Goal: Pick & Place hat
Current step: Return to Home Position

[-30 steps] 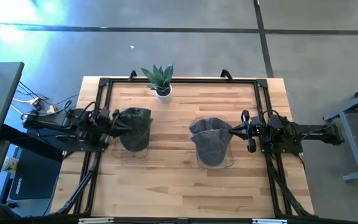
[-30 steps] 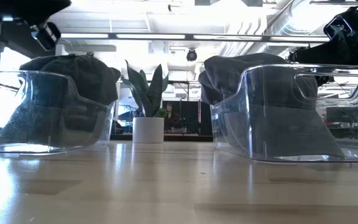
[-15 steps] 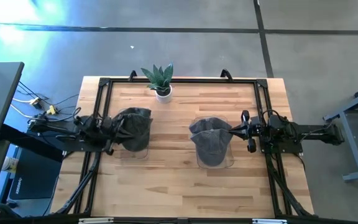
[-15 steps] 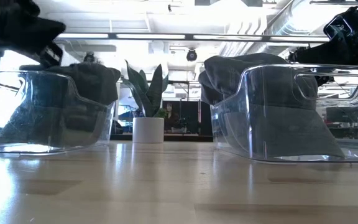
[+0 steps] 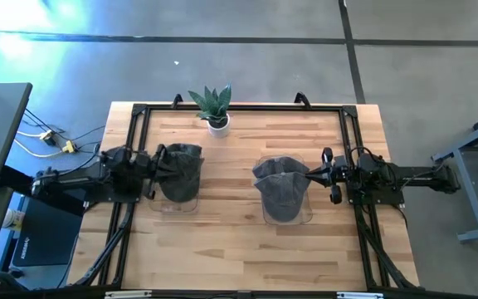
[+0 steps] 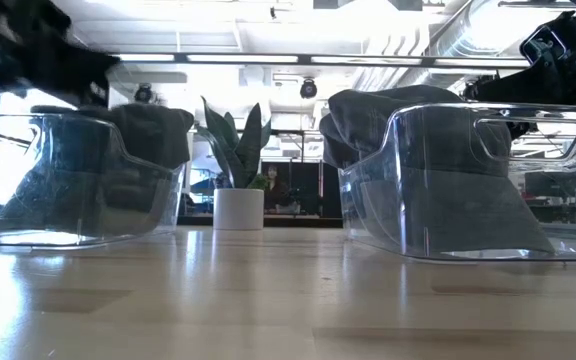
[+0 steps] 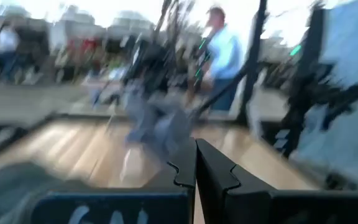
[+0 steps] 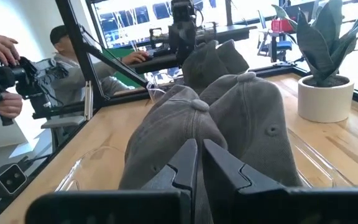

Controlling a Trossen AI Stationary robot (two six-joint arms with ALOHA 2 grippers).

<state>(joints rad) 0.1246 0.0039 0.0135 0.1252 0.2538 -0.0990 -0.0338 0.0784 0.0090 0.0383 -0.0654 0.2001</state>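
A dark grey hat (image 5: pixel 181 169) lies in a clear bin (image 6: pixel 118 150) on the table's left half. Grey hats (image 5: pixel 282 189) are stacked in a second clear bin (image 6: pixel 468 180) on the right half; the right wrist view shows them close up (image 8: pixel 241 118). My left gripper (image 5: pixel 156 161) is shut, level, at the left bin's left rim, with nothing between its fingers (image 7: pixel 196 168). My right gripper (image 5: pixel 310 174) is shut, level, at the right bin's right rim, just above the hats (image 8: pixel 197 158). Whether either gripper touches a hat I cannot tell.
A potted plant (image 5: pixel 214 106) in a white pot stands at the far edge, between the bins. A black frame (image 5: pixel 239 108) runs round the tabletop. Bare wood lies between the bins and along the near edge. People are at work in the room beyond the table (image 8: pixel 73 56).
My left gripper has sunk toward the left bin's rim and rolled about its own line, staying shut, while its arm has swung toward the table's near edge.
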